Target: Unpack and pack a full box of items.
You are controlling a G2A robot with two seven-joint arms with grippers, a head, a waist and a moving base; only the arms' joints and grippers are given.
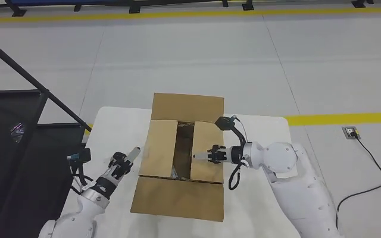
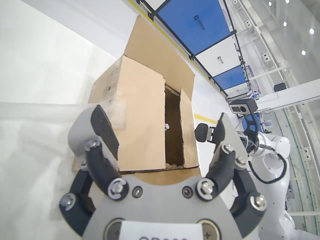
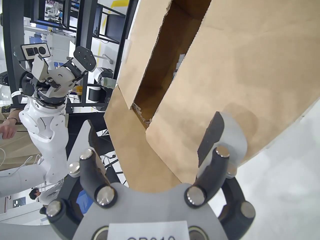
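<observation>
Half-closed box point(image 1: 178, 178) on tabletop point(image 1: 262, 128); left claw point(image 1: 126, 156) beside its left wall and right claw point(image 1: 202, 156) over its right flap point(image 1: 206, 171) both gape empty, so a hasty pull might tear the flap

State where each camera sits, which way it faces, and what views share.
Top view: above the arms, looking down at table and cardboard box; both arms show, left gripper beside the box, right gripper over its top.
Left wrist view: behind its open gripper, facing the box's part-open top, right gripper beyond.
Right wrist view: behind its open gripper, close to the box's top, left gripper beyond.
Shared: the box; each wrist view shows the other gripper.
</observation>
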